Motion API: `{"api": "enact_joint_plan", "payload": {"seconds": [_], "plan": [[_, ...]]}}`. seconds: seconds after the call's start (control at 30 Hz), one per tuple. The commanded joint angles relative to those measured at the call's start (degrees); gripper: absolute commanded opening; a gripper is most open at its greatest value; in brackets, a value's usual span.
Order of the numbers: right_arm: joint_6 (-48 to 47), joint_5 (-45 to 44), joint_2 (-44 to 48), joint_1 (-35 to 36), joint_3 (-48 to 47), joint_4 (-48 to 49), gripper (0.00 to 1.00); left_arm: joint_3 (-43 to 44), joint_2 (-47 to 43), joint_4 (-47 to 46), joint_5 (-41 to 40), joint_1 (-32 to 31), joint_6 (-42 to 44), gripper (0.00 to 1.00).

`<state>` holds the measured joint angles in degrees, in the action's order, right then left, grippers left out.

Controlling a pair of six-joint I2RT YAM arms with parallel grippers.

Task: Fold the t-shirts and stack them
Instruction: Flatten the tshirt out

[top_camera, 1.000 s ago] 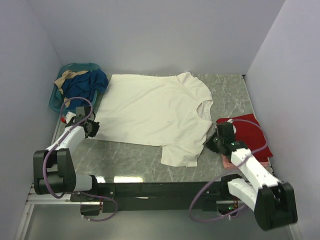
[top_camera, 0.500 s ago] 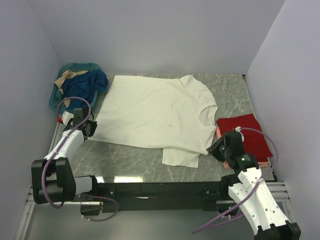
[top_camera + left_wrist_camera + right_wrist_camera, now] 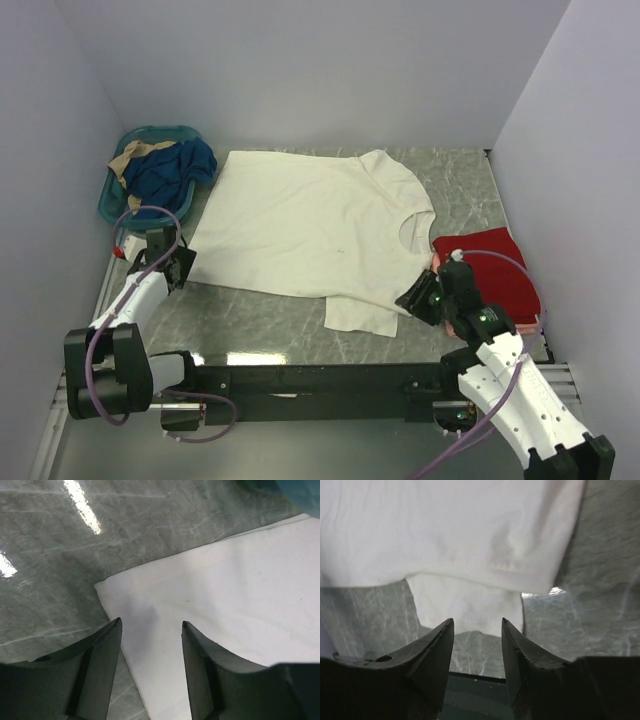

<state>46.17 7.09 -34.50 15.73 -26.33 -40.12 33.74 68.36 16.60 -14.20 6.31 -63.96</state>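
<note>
Spread t-shirt [image 3: 310, 225] lies flat on table [image 3: 460, 190], mid-frame. Basket [image 3: 160, 130] at upper left, near the shirt's far-left corner, clothes [image 3: 170, 170] heaped in it. Folded t-shirts [image 3: 495, 270] stacked at right, just beside the shirt's neck end.

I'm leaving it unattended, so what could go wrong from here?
The near sleeve of the cream t-shirt looks partly tucked under the body, so folding may trap a crease. The open right end effector hovers beside the red t-shirt; its arm might drag that pile.
</note>
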Motion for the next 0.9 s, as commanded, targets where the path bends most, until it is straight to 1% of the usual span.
{"api": "enact_joint_plan", "payload": {"seconds": [0.0, 0.07, 0.17, 0.3, 0.43, 0.67, 0.8, 0.87], "plan": [[2.78, -1.99, -1.97, 5.35, -1.62, 3.81, 0.48, -1.39, -0.25, -2.54, -0.83, 0.46, -0.11, 0.57], [4.27, -2.34, -3.20, 7.99, -1.01, 4.87, 0.45, -1.65, 0.46, -3.41, -0.75, 0.81, 0.42, 0.57], [5.15, -3.75, -2.68, 9.67, -0.31, 5.49, 0.44, -1.40, 1.86, -3.33, -1.36, 1.16, 0.95, 0.56], [5.33, -3.76, -1.10, 9.85, 0.75, 6.45, 0.44, -1.39, 3.36, -3.33, -3.03, 1.25, 0.33, 0.55], [5.16, -3.40, -1.09, 9.76, 0.58, 6.19, 0.44, -0.69, 5.38, -1.40, -5.39, 1.16, -0.63, 0.55], [2.35, -3.40, -3.02, 9.85, -0.92, 7.07, 0.44, 0.01, 7.13, 1.85, -10.84, 1.16, -1.95, 0.56], [1.11, -1.65, -4.52, 9.85, -0.48, 8.47, 0.44, 1.24, 9.68, 1.94, -11.99, 1.16, -1.60, 0.55], [0.67, -1.38, -5.22, 9.85, 0.13, 8.65, 0.43, 1.59, 11.62, 1.42, -11.73, 1.16, -1.43, 0.52]]}}
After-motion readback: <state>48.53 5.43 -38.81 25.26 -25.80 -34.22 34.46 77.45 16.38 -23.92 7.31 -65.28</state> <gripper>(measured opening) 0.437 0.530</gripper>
